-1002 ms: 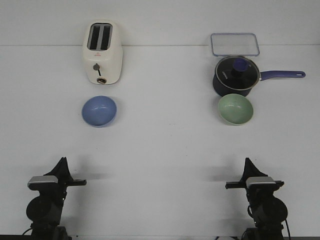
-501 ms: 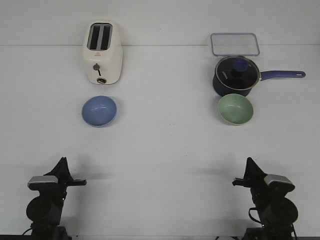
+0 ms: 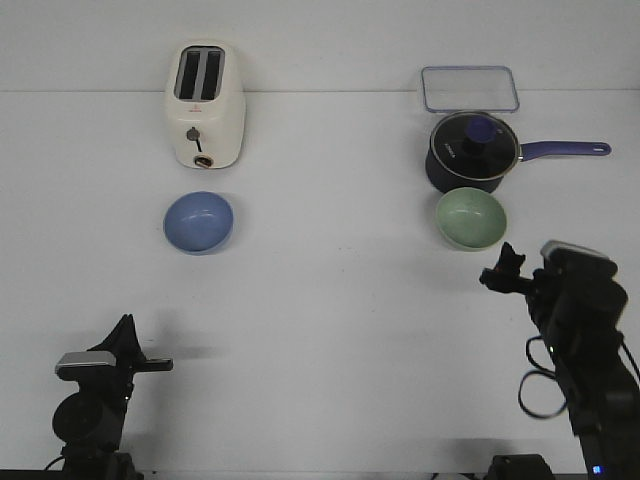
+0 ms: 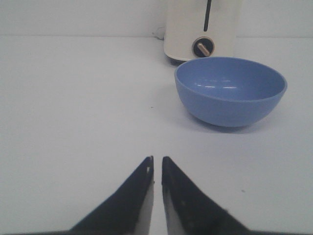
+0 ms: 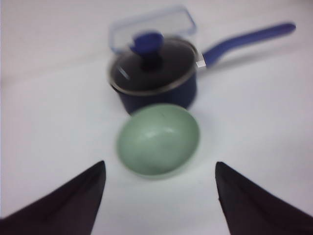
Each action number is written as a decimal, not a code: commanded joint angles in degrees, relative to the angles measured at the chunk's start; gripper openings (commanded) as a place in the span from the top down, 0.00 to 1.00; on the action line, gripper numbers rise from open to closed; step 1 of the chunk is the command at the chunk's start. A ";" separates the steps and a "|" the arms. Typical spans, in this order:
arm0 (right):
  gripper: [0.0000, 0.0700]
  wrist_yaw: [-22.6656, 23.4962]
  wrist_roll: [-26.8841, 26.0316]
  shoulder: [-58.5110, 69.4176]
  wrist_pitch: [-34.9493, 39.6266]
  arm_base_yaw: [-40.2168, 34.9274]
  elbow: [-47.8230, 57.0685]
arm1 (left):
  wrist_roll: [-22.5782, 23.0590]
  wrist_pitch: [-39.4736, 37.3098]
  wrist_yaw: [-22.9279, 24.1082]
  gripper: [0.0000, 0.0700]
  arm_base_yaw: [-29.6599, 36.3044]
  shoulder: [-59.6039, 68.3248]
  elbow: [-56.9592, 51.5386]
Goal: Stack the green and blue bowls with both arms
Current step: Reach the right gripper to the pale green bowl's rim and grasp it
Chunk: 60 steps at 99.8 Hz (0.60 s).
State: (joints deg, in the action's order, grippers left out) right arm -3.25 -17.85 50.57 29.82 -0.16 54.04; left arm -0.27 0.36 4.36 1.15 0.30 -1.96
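The pale blue bowl sits on the white table left of centre, in front of the toaster. The sage green bowl sits at the right, just in front of the saucepan. My left gripper rests low at the near left, shut and empty; in the left wrist view the blue bowl lies ahead of it and to one side. My right gripper is raised, near and slightly right of the green bowl. In the right wrist view it is wide open and empty, with the green bowl just beyond the fingertips.
A cream toaster stands behind the blue bowl. A dark navy lidded saucepan with its long handle pointing right almost touches the green bowl's far side. A clear lidded container lies behind it. The table is white all over.
My right arm has risen from its rest pose and moved forward toward the green bowl, with its jaws opened wide. The left arm and both bowls have not moved.
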 commanded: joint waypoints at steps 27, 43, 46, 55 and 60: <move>0.32 4.46 1.66 34.27 5.77 5.49 18.10 | 0.87 -0.83 -0.07 0.98 -0.07 -0.13 1.16; 0.32 6.23 1.53 44.63 5.79 7.15 23.96 | 0.87 -0.83 -0.07 0.98 -0.07 -0.13 1.16; 0.32 6.21 1.36 46.03 5.73 7.34 24.63 | 0.87 -0.83 -0.07 0.98 -0.07 -0.13 1.16; 0.37 6.19 1.16 49.40 4.81 8.02 25.92 | 0.87 -0.83 -0.07 0.98 -0.07 -0.13 1.16; 0.39 6.21 1.14 50.75 3.85 8.22 26.05 | 0.87 -0.83 -0.07 0.98 -0.07 -0.13 1.16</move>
State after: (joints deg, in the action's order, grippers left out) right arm 2.98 -16.73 99.33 34.68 7.64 78.50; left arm -0.27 0.36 4.36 1.15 0.30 -1.96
